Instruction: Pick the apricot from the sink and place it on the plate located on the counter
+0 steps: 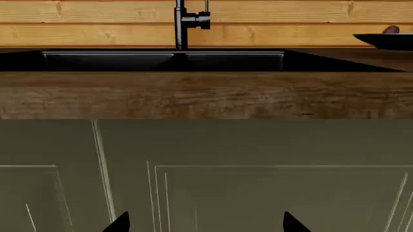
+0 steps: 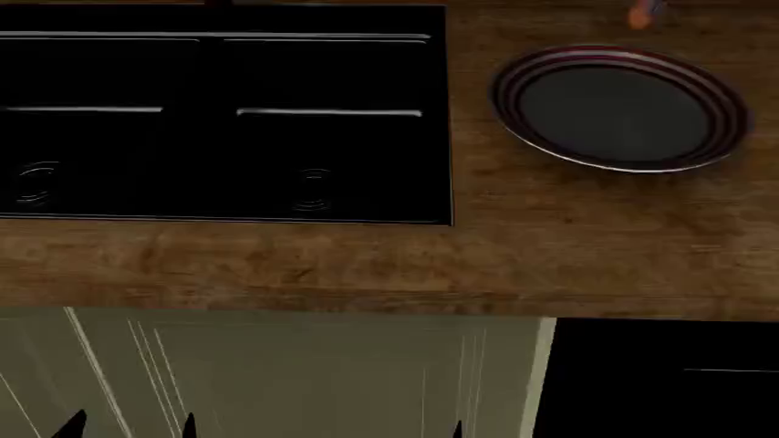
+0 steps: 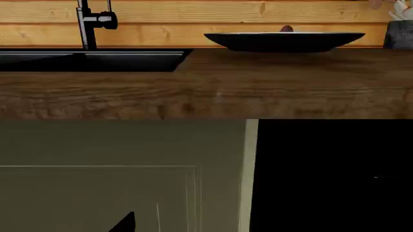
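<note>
The black sink (image 2: 219,82) is set into the wood-grain counter (image 2: 365,265); I see two drains in it but no apricot, which is hidden or out of view. The striped plate (image 2: 615,114) lies empty on the counter to the sink's right, also seen edge-on in the right wrist view (image 3: 284,41). Both grippers hang below the counter edge, facing the cabinet fronts. My left gripper (image 1: 206,224) is open, its black tips wide apart with nothing between. My right gripper (image 3: 206,224) shows one fingertip (image 3: 125,223) far out to the side; the other is lost against a black panel.
A black faucet (image 1: 182,24) stands behind the sink against the pine-plank wall. A small dark lump (image 3: 287,29) lies beyond the plate, and a dark container (image 3: 400,26) stands further right. Olive cabinet doors (image 2: 305,383) and a black panel (image 2: 658,383) sit under the counter.
</note>
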